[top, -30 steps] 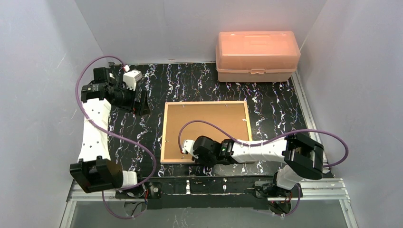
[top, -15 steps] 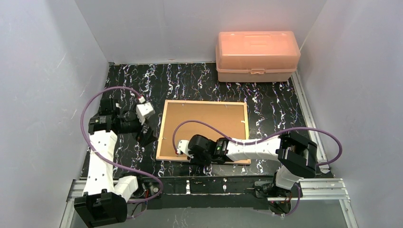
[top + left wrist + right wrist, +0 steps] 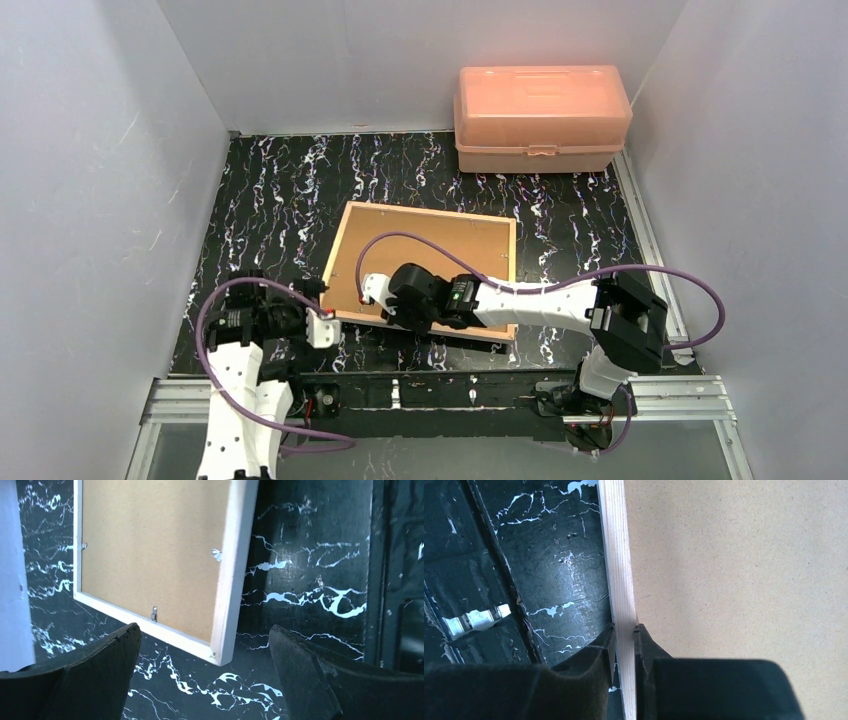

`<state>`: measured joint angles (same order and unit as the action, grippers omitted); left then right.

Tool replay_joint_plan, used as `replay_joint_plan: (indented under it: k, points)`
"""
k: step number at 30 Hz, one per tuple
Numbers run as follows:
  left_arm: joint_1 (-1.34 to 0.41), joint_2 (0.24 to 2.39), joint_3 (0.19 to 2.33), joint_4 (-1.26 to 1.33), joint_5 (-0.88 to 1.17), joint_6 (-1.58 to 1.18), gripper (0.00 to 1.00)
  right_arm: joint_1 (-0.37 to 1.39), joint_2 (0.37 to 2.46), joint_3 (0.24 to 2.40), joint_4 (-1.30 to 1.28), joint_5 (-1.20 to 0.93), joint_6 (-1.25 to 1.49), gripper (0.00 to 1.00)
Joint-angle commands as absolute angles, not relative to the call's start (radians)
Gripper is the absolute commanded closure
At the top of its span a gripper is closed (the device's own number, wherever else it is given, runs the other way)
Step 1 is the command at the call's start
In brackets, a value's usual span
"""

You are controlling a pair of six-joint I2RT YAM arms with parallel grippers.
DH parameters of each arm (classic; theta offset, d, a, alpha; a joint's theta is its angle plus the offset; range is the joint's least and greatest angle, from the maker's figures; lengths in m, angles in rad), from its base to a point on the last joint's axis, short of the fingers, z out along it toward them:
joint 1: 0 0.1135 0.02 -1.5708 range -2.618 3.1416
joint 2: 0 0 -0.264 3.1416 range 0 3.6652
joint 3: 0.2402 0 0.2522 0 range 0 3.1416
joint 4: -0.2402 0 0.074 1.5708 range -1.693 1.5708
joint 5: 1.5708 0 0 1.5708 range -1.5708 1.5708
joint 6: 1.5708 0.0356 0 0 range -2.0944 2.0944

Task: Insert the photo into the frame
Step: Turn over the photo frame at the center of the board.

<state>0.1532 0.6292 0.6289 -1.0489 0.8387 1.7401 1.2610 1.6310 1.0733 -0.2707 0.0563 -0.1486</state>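
The left gripper hangs over the black marbled table with its jaws spread wide and nothing in them. In the left wrist view the two dark fingers stand well apart, and the near-left corner of the frame lies ahead of them, in the gap between the tips and clear of both. The frame lies back up and skewed on the table, its light wood rim around the brown board. Small metal tabs sit along the inner edge of the rim, and one of them is just ahead of the left fingertip. Further right, the right gripper reaches in from the right and pinches the frame's near rim. The right wrist view shows its jaws pressed onto either side of the thin wooden strip, with the table outside the left jaw and the board outside the right one. A purple cable loops over the board behind this gripper. Well beyond the right jaws, at the far right of the table against the back wall, stands a closed, translucent orange box.
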Motion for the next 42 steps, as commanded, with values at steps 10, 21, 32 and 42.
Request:
replay_joint_plan:
  k: [10,21,32,42]
  points:
    - [0.147,0.47,0.299,-0.735,0.965,2.265,0.04,1.208,1.582,1.166,-0.2,-0.06,-0.083,0.99]
    - [0.127,0.534,0.137,-0.258,1.063,2.283,0.16,1.174,1.589,1.208,-0.211,-0.116,-0.055,0.99]
    - [0.014,0.639,0.154,-0.006,0.961,2.135,0.75,1.17,1.611,1.253,-0.247,-0.093,-0.056,0.99]
    - [-0.026,0.576,0.204,0.013,0.933,1.923,0.92,1.173,1.511,1.206,-0.226,0.067,-0.139,0.01]
